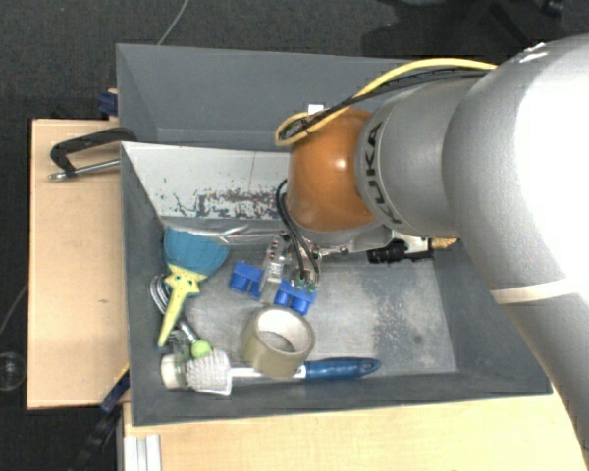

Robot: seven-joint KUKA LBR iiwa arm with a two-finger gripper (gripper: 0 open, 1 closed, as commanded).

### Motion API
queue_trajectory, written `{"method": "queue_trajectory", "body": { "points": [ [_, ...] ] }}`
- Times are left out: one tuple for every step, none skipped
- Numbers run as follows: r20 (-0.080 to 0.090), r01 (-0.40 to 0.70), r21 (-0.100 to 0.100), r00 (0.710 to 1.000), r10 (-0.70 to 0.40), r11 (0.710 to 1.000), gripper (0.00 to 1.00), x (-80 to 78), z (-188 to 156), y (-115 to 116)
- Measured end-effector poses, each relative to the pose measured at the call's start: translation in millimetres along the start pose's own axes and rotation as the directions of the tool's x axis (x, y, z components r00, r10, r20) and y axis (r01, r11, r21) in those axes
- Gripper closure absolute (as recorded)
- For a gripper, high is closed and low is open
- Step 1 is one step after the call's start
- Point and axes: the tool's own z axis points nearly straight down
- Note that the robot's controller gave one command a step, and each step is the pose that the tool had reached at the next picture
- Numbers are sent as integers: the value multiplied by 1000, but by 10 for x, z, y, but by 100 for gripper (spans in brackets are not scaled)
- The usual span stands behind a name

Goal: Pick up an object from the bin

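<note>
1. Gripper [293,268] sits low over mid-floor of grey metal bin [412,322], under the arm's orange wrist cover [324,180].
2. Open: the blue fingers are apart, among cables & metal parts.
3. Nearest thing: brown packing-tape roll, right by the tip; touching or just apart, can't tell.
4. The 2 small blue blocks are the gripper's fingers.
5. Brown packing-tape roll [277,341] near right finger, toward near wall.
6. White-bristle brush w/ blue handle [211,371] along near wall; teal-bristle brush w [194,251]/ yellow handle at left.
</note>
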Motion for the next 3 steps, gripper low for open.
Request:
{"method": "queue_trajectory", "body": {
  "points": [
    [0,0,-1,1000,0,1000,100,1,-302,4],
    [6,1,-4,1000,-1,1000,100,-16,-498,14],
    [7,1,-5,1000,-1,1000,100,-21,-674,19]
  ]
}}
